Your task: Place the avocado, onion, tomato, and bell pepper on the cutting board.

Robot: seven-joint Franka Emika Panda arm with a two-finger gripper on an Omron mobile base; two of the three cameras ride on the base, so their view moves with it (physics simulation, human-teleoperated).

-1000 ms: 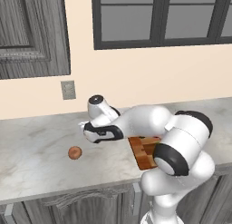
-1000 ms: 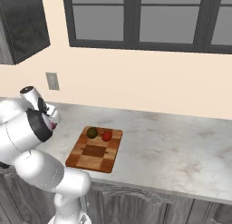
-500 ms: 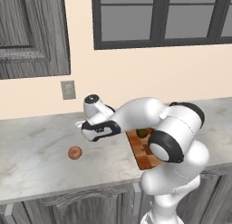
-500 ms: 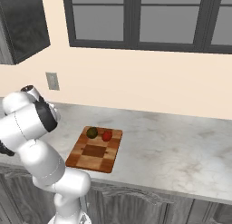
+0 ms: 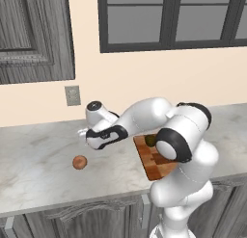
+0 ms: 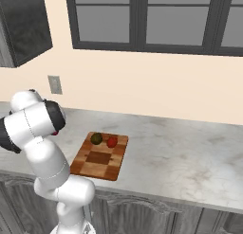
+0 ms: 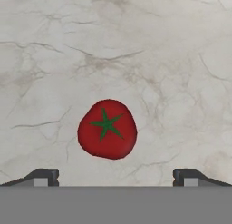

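Flat, even, bright rendered light with no clear source. The counter (image 5: 38,169) shows no glare and hardly any shadows. Edges look slightly soft and jagged; nothing is blurred or warped.

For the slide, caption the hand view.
Open gripper poised above a red tomato lying on the marble counter.

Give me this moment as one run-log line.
gripper: open, above tomato on counter | cutting board: holds avocado, one red fruit | onion: on counter
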